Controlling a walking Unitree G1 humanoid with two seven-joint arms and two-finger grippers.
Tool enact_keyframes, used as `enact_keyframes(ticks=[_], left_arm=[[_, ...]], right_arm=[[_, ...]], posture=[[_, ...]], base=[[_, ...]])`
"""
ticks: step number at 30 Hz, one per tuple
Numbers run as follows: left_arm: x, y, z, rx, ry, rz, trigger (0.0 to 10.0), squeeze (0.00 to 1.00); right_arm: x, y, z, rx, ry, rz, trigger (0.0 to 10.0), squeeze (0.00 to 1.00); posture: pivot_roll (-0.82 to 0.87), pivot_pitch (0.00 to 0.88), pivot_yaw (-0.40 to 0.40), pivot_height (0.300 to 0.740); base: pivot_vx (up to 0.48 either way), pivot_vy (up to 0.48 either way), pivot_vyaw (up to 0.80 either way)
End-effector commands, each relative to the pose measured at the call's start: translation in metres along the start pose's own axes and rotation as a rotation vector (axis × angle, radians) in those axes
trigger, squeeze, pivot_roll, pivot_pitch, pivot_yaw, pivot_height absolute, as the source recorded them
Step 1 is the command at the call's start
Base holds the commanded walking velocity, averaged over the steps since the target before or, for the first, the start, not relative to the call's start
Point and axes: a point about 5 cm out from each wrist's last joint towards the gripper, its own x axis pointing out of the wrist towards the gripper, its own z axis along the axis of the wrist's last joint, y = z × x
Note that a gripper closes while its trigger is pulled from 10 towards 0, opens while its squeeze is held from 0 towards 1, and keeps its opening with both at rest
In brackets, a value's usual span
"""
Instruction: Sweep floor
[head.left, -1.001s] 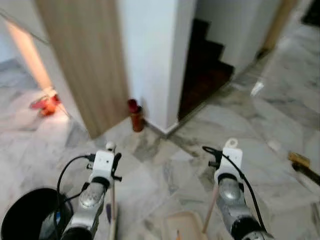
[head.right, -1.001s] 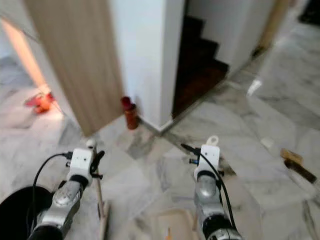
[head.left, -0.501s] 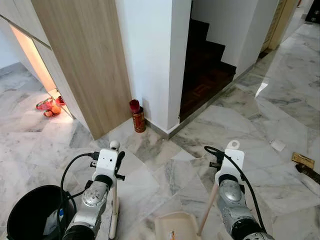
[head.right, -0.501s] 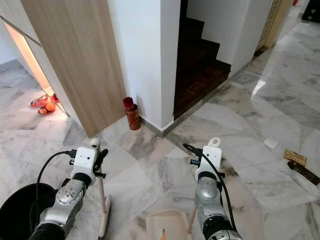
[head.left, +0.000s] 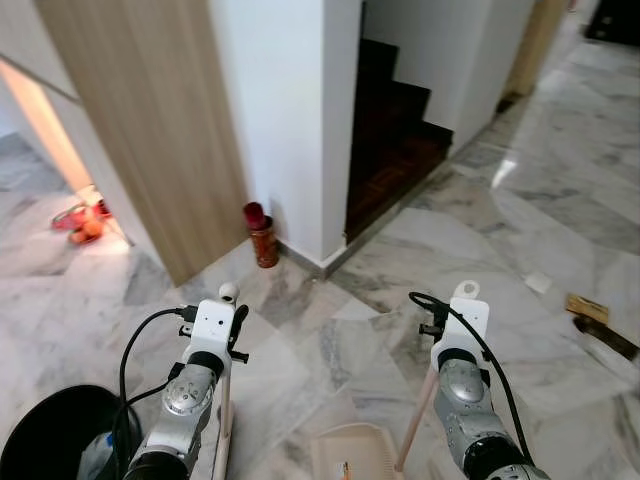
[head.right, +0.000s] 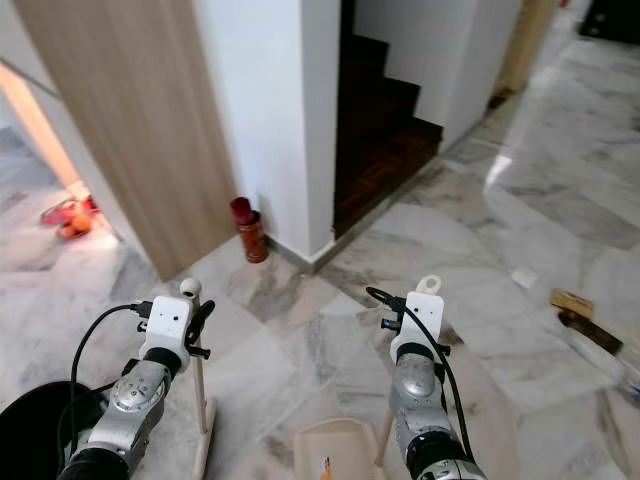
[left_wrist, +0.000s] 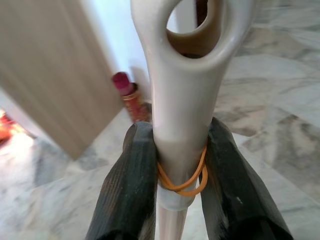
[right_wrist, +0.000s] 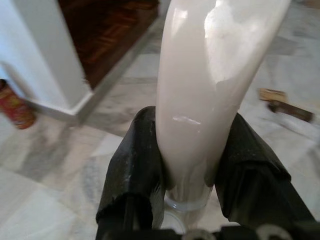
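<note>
My left gripper (left_wrist: 180, 150) is shut on the cream broom handle (left_wrist: 186, 100), which has a hanging hole at its top and an orange rubber band where the fingers (left_wrist: 131, 185) clamp it. The broom stick (head.left: 222, 435) runs down to the marble floor beside my left arm. My right gripper (right_wrist: 186, 150) is shut on the cream dustpan handle (right_wrist: 200, 85). Its stick (head.left: 415, 420) slants down to the beige dustpan (head.left: 345, 458), low between my two arms. A white scrap (head.left: 537, 283) and a brown piece (head.left: 587, 308) lie on the floor at the right.
A black bin (head.left: 50, 440) stands at my lower left. Ahead are a wooden panel (head.left: 140, 120), a white pillar (head.left: 280, 100) with a red canister (head.left: 262, 235) at its foot, and dark stairs (head.left: 395, 130). Oranges with red wrapping lie far left.
The head camera has swung, so the whole scene has shifted a little and sharpened since the blur. Both grippers keep the same hold on their handles.
</note>
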Motion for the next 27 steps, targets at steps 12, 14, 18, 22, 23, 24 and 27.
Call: enact_keyframes(ticks=[12,14,18,22,23,24,27], left_arm=[[0.0011,0.0029,0.0015,0.041,-0.008,-0.002,10.0,0.00],[0.0011,0.0030,0.0015,0.042,-0.008,-0.002,10.0,0.00],[0.0012,0.0030,0.0016,0.043,-0.009,-0.003,10.0,0.00],[0.0012,0.0030,0.0015,0.044,-0.009,-0.003,10.0,0.00],[0.0013,0.0029,0.0016,0.044,-0.009,-0.003,10.0,0.00],[0.0013,0.0029,0.0016,0.045,-0.010,-0.003,10.0,0.00],[0.0015,0.0027,0.0017,0.046,-0.011,-0.004,10.0,0.00]], right_arm=[[0.0014,0.0019,0.0023,-0.005,0.004,0.001,10.0,0.00],[0.0014,0.0019,0.0021,-0.005,0.004,0.001,10.0,0.00],[0.0014,0.0021,0.0022,-0.006,0.004,0.002,10.0,0.00],[0.0013,0.0023,0.0020,-0.006,0.005,0.003,10.0,0.00],[0.0013,0.0022,0.0020,-0.007,0.004,0.003,10.0,0.00],[0.0013,0.0022,0.0022,-0.006,0.003,0.004,10.0,0.00],[0.0012,0.0022,0.0029,-0.002,-0.006,0.003,10.0,0.00]], posture=[[0.11,0.000,0.043,0.740],[0.11,0.000,0.043,0.740],[0.11,0.000,0.043,0.740],[0.11,0.000,0.043,0.740],[0.11,0.000,0.042,0.740],[0.11,0.000,0.042,0.740],[0.11,0.000,0.042,0.740]], base=[[0.000,0.000,-0.80],[0.000,0.000,-0.80],[0.000,0.000,-0.80],[0.000,0.000,-0.80],[0.000,0.000,-0.80],[0.000,0.000,-0.80],[0.000,0.000,-0.27]])
